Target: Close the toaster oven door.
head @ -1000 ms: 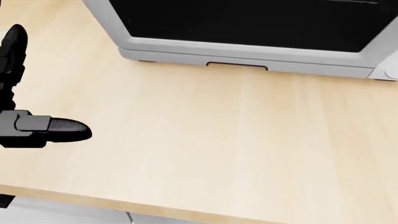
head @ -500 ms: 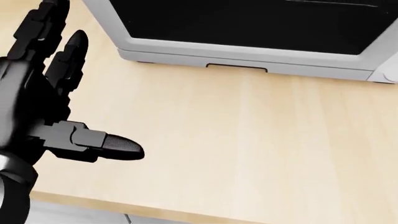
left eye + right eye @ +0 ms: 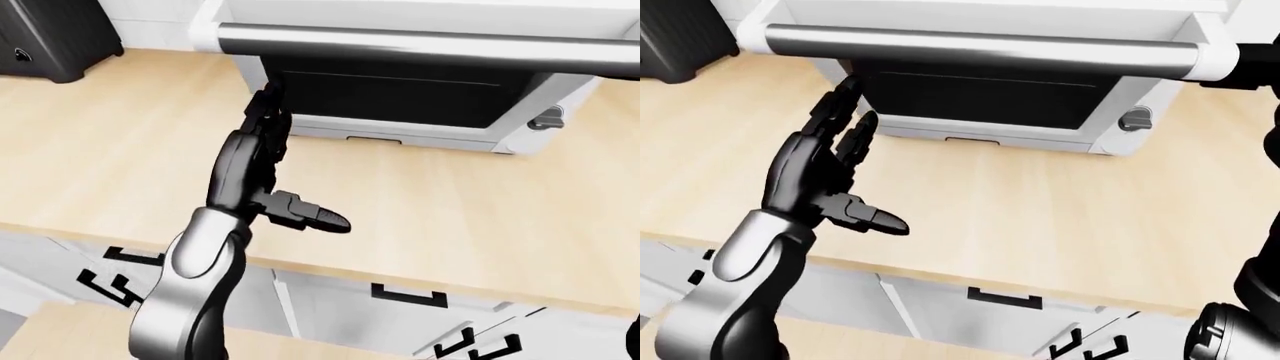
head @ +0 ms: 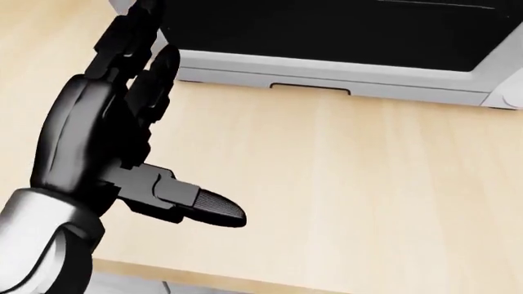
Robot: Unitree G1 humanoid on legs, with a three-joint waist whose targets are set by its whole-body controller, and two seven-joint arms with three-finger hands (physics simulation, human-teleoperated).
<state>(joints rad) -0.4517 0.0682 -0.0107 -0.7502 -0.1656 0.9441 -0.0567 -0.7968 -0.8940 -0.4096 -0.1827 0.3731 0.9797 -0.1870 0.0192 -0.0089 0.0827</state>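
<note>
Left-eye view: the toaster oven (image 3: 400,97) is seen at the top, on the wooden counter (image 3: 450,217). Its door (image 3: 420,15) is swung open, with the long handle bar (image 3: 400,46) at its edge.
Head view: the left hand (image 4: 114,147) is held up, fingers spread, nothing gripped.
Right-eye view: little of the right hand is shown, so its state cannot be told.
Handling: the door is judged stiff, hinged and smooth. It is best pushed on the handle bar.

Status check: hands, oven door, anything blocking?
Left hand open, raised under the door's left end. Right hand partly in view. Toaster oven door open, handle bar toward camera. Counter below shows no obstruction.
</note>
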